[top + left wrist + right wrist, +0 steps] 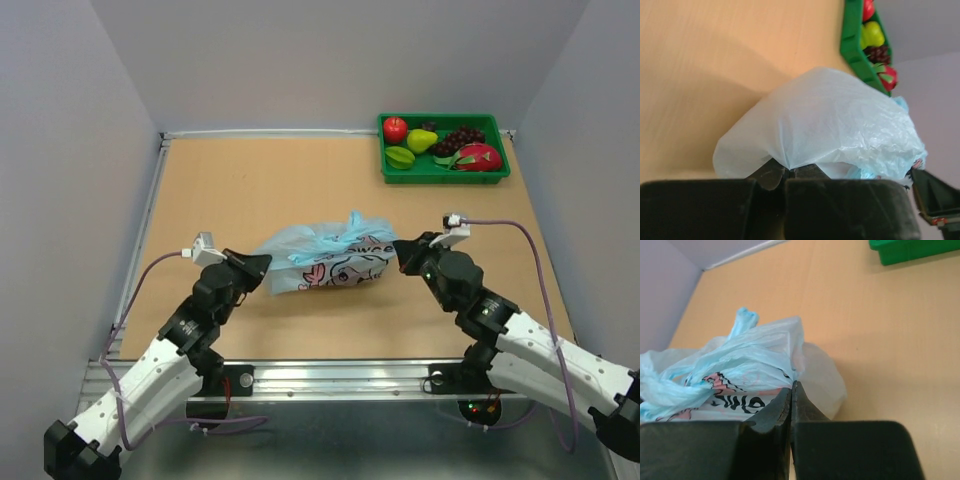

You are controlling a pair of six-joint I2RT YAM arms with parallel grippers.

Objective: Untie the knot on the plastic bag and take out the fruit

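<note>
The light blue plastic bag [325,260] with a pink-red print is held up over the table's middle. Its knot [340,235] of twisted handles sits on top, one tail pointing up [745,320]. My left gripper [264,266] is shut on the bag's left end; in the left wrist view [785,169] the plastic [830,120] is drawn to a point between the tips. My right gripper [400,254] is shut on the bag's right end, with a fold of the bag [740,365] pinched at the tips [792,386]. Whatever is inside the bag is hidden.
A green tray [445,176] stands at the back right, holding an apple [395,128], a pear [421,140], grapes [462,136] and other fruit. It also shows in the left wrist view [854,47]. Grey walls enclose the table on three sides.
</note>
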